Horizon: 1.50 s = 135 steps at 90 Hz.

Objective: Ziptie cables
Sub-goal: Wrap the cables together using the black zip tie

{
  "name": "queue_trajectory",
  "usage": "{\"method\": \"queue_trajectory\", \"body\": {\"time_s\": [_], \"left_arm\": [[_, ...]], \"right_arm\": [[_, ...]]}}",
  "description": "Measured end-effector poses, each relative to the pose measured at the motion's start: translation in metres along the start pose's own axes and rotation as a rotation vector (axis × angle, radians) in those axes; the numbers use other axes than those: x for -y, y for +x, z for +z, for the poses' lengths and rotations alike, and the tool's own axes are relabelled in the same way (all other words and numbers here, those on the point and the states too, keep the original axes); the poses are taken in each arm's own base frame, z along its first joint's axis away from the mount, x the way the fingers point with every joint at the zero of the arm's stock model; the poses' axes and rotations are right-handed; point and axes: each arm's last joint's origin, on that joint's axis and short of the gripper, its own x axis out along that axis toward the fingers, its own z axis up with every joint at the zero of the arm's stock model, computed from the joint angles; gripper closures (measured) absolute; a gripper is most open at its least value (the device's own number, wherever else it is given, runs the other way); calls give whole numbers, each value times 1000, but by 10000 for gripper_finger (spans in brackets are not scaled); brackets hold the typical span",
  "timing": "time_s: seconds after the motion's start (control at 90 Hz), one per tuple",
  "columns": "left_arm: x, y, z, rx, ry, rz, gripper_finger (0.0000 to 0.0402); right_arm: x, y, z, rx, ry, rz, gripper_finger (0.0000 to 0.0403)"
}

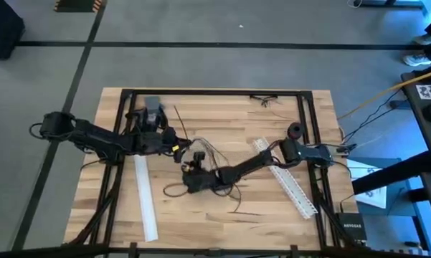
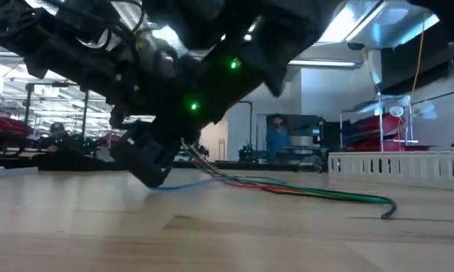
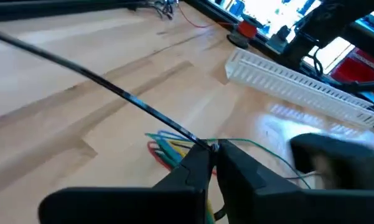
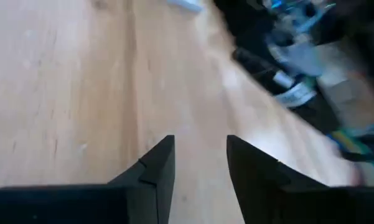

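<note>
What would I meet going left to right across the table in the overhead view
Left white strip → left claw, closed on the ziptie → right claw, open over the cables → right white slotted strip.

The worktop (image 1: pixel 222 122) is pale wood with a plank-grain pattern, framed by black rails. The cables (image 3: pixel 174 146) at the lower centre of the left wrist frame are green, yellow, red and blue strands; in the low view they run green and reddish. The ziptie (image 3: pixel 99 84) is black. Two strips (image 1: pixel 145 201) (image 1: pixel 287 179) are white. Both arms are black; the left claw (image 3: pixel 213 163) and right claw (image 4: pixel 200 163) are black too.
</note>
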Motion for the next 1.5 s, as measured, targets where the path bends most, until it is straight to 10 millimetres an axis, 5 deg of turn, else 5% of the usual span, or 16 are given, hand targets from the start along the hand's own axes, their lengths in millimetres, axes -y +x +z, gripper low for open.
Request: {"method": "queue_trajectory", "body": {"time_s": [0.233, 0.9, 1.067, 1.5], "left_arm": [[0, 0, 0, 2, -38, -1, 382], [1, 0, 0, 3, -56, -11, 382], [1, 0, -1, -14, -21, -18, 382], [0, 0, 1, 4, 51, -12, 382]], "right_arm": [[-9, -25, 11, -6, -134, -238, 267], [39, 27, 4, -7, -287, -164, 284], [24, 14, 9, 31, -309, -118, 386], [-31, -44, 24, 178, -284, 37, 393]]}}
